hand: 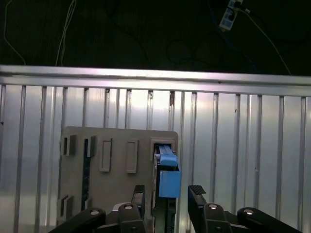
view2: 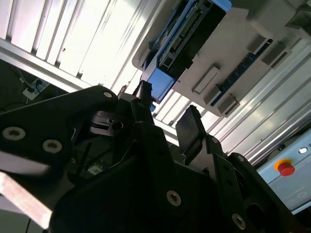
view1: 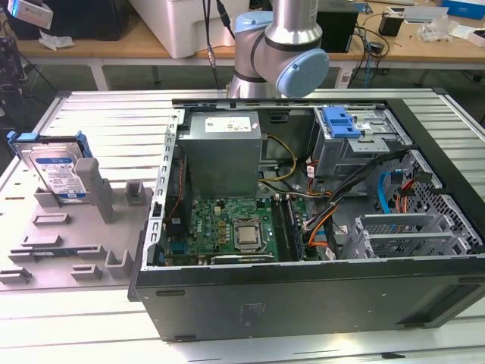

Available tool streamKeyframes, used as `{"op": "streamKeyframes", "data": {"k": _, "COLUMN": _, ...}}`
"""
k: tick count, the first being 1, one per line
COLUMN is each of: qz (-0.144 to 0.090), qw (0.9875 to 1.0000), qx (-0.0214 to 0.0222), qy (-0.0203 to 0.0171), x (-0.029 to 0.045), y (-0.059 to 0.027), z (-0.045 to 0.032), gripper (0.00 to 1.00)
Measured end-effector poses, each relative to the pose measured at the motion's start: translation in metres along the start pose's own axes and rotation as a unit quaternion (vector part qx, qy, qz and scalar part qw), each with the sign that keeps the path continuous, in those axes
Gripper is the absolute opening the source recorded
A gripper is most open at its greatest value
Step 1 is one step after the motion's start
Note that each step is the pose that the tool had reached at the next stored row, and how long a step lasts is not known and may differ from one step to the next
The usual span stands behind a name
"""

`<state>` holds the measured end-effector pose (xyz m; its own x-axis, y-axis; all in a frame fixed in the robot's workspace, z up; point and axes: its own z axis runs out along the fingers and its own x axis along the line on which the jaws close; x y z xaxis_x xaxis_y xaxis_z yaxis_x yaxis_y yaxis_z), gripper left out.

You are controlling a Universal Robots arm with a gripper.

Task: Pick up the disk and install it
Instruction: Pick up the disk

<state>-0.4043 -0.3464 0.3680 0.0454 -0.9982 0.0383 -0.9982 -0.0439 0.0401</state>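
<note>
No wording can be read anywhere. The flat silver hard drive (view1: 54, 171), framed by a blue plastic carrier bracket, carries a white-and-blue label (view1: 62, 180) whose print is too small to make out. The big grey metal power supply box (view1: 223, 163) has a white sticker (view1: 226, 125) on its face, also illegible. In the second wrist view, small dark marks near a round red button (view2: 285, 168) cannot be made out.

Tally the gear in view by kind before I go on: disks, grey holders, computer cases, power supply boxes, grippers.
disk: 1, standing on edge in the holder
grey holder: 1
computer case: 1, side open
power supply box: 1, inside the case
gripper: 1, open, one finger on either side of the disk's blue bracket
Total: 5
</note>
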Motion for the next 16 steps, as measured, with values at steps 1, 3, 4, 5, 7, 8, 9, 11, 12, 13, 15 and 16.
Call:
{"op": "streamKeyframes", "data": {"k": 1, "qz": 0.0, "qw": 1.0, "qx": 0.0, "qy": 0.0, "x": 0.0, "y": 0.0, "z": 0.0001, "gripper": 0.48}}
{"op": "streamKeyframes", "data": {"k": 3, "qz": 0.0, "qw": 1.0, "qx": 0.0, "qy": 0.0, "x": 0.0, "y": -0.0001, "z": 0.0003, "gripper": 0.48}}
{"op": "streamKeyframes", "data": {"k": 4, "qz": 0.001, "qw": 1.0, "qx": 0.0001, "qy": -0.0001, "x": -0.0001, "y": -0.0002, "z": 0.0005, "gripper": 0.48}}
{"op": "streamKeyframes", "data": {"k": 5, "qz": 0.003, "qw": 1.0, "qx": 0.0001, "qy": -0.0002, "x": -0.0001, "y": -0.0005, "z": 0.0006, "gripper": 0.48}}
{"op": "streamKeyframes", "data": {"k": 7, "qz": 0.007, "qw": 1.0, "qx": -0.0001, "qy": -0.0003, "x": 0.0, "y": -0.0009, "z": 0.0008, "gripper": 0.48}}
{"op": "streamKeyframes", "data": {"k": 8, "qz": 0.01, "qw": 1.0, "qx": -0.0003, "qy": -0.0004, "x": 0.0, "y": -0.0012, "z": 0.0012, "gripper": 0.48}}
{"op": "streamKeyframes", "data": {"k": 9, "qz": 0.012, "qw": 0.9999, "qx": -0.0004, "qy": -0.0005, "x": 0.0, "y": -0.0013, "z": 0.0015, "gripper": 0.48}}
{"op": "streamKeyframes", "data": {"k": 11, "qz": 0.021, "qw": 0.9998, "qx": -0.0008, "qy": -0.0008, "x": -0.0001, "y": -0.0016, "z": 0.0022, "gripper": 0.48}}
{"op": "streamKeyframes", "data": {"k": 12, "qz": 0.023, "qw": 0.9997, "qx": -0.0009, "qy": -0.0009, "x": -0.0001, "y": -0.0016, "z": 0.0025, "gripper": 0.48}}
{"op": "streamKeyframes", "data": {"k": 13, "qz": 0.026, "qw": 0.9997, "qx": -0.001, "qy": -0.001, "x": -0.0001, "y": -0.0016, "z": 0.003, "gripper": 0.48}}
{"op": "streamKeyframes", "data": {"k": 15, "qz": 0.032, "qw": 0.9995, "qx": -0.0012, "qy": -0.0013, "x": -0.0001, "y": -0.0016, "z": 0.0042, "gripper": 0.48}}
{"op": "streamKeyframes", "data": {"k": 16, "qz": 0.035, "qw": 0.9994, "qx": -0.0013, "qy": -0.0014, "x": -0.0002, "y": -0.0017, "z": 0.0049, "gripper": 0.48}}
